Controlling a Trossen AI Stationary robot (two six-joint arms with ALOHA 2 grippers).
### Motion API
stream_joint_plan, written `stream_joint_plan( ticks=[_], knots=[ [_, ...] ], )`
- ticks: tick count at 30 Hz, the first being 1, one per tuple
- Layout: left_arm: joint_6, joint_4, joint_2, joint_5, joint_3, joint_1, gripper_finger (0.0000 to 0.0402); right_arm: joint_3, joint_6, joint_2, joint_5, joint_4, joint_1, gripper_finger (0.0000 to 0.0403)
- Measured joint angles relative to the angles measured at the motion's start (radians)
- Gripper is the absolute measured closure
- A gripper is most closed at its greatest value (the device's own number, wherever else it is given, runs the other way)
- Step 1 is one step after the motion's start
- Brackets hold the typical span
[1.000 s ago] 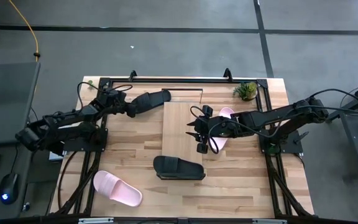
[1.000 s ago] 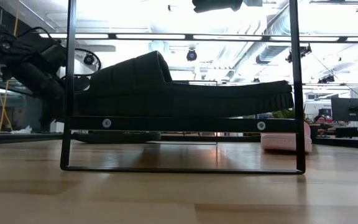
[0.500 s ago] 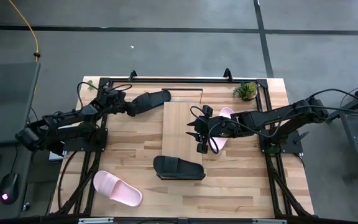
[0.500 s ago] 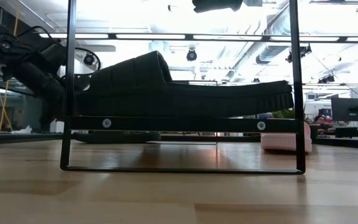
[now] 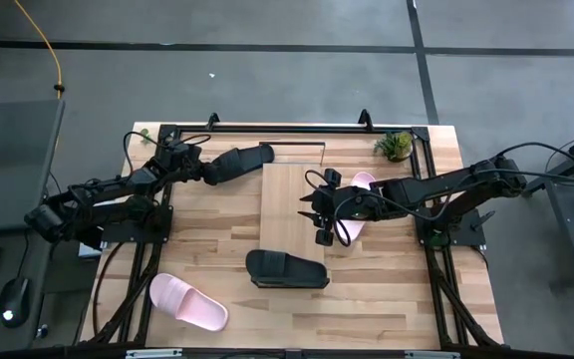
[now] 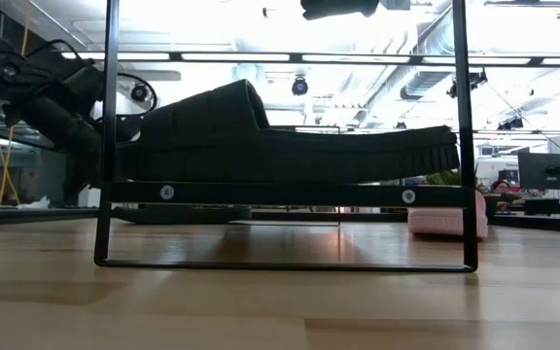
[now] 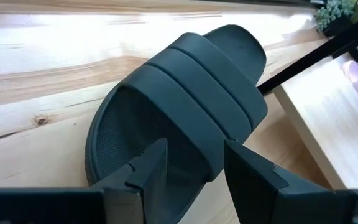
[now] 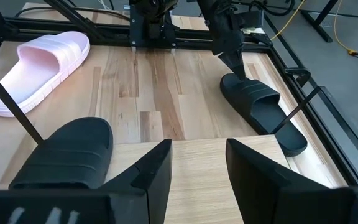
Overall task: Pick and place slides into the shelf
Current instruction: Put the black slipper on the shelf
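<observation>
Flanking the shelf [image 5: 290,204]: potted plant [image 5: 396,146], pink slide [image 5: 187,301].

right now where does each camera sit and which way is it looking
High: above the table, looking straight down; both arms, shelf between them.
Low: at tabletop height, looking level through the shelf's wire frame; black slide on it, left arm behind.
Left wrist: on the left arm, left claw astride a second black slide.
Right wrist: on the right arm, right claw over the shelf board.
Shared: right wrist and high both show the pink slide.
</observation>
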Motion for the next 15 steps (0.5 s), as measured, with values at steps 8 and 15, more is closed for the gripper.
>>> stream_joint_plan(
  ticks=[8, 15],
  knots=[
    [-0.002, 0.0, 0.0, 0.0, 0.0, 0.0, 0.0257, 0.0, -0.002, 0.0, 0.0, 0.006, 0.0, 0.026],
    [-0.006, 0.001, 0.0, -0.004, 0.0, 0.0, 0.0257, 0.0, -0.007, 0.0, -0.001, 0.015, 0.0, 0.026]
  ],
)
